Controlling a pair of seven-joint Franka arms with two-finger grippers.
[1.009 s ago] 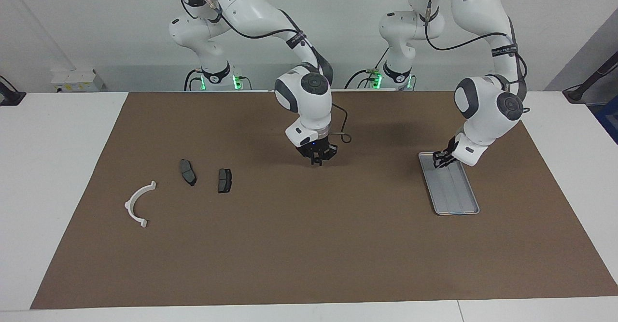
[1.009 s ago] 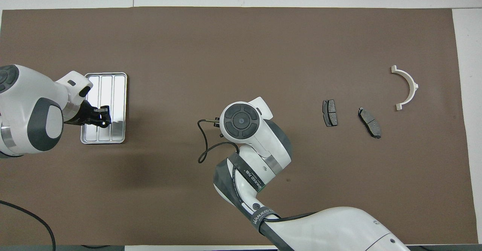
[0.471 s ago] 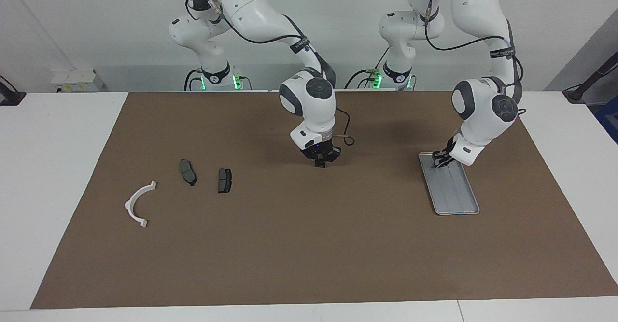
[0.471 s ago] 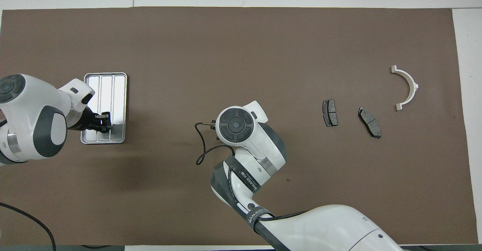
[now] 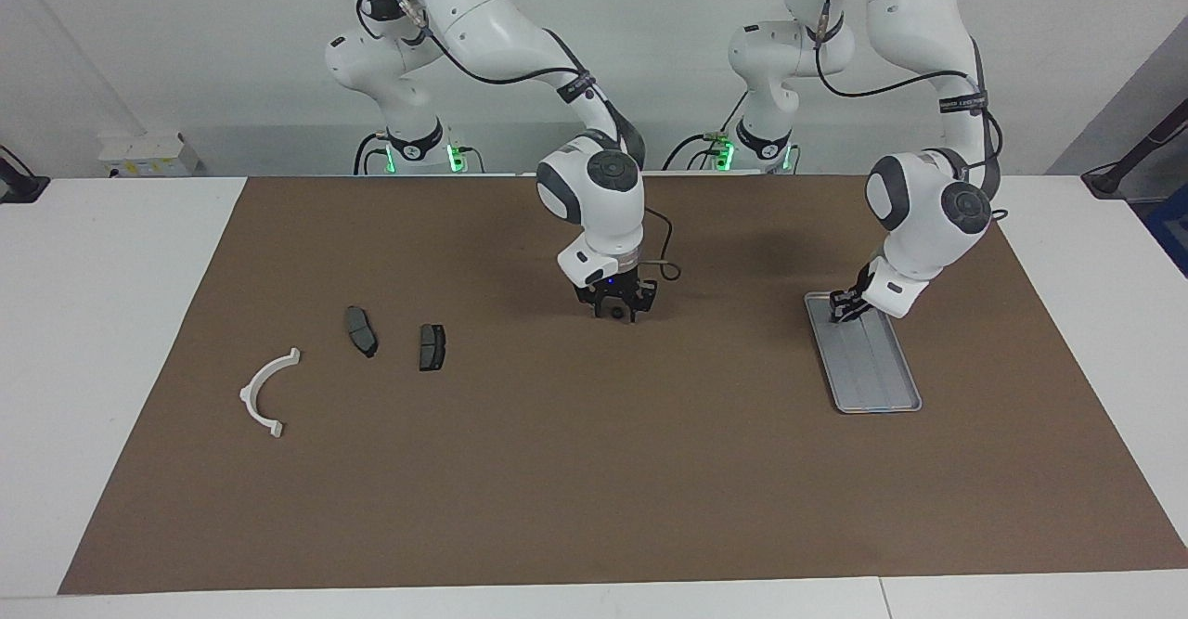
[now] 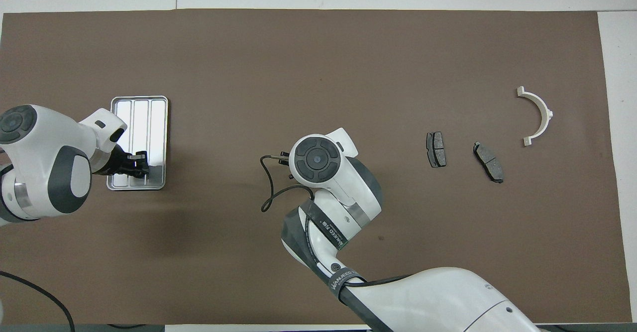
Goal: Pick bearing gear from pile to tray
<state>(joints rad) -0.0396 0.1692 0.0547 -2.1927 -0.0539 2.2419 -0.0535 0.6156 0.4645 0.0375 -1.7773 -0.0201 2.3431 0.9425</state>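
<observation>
The white desk [image 5: 121,322] carries a wide brown mat [image 5: 594,470] on which everything lies. The right arm [image 5: 520,34] reaches to the middle of the mat, and its right gripper [image 5: 615,315] is low over bare mat with its fingers spread apart; a small dark round piece [image 5: 614,313] shows between them, though I cannot tell whether they touch it. The left arm [image 5: 919,62] leans over the silver tray [image 5: 877,387] at its own end of the desk. The left gripper [image 5: 841,313] sits at the tray's end nearer the robots; I cannot tell how its fingers stand. Toward the right arm's end lie a white half-ring [image 5: 267,394] and two dark brake pads [image 5: 362,331] [image 5: 432,347], well apart from the tray.
</observation>
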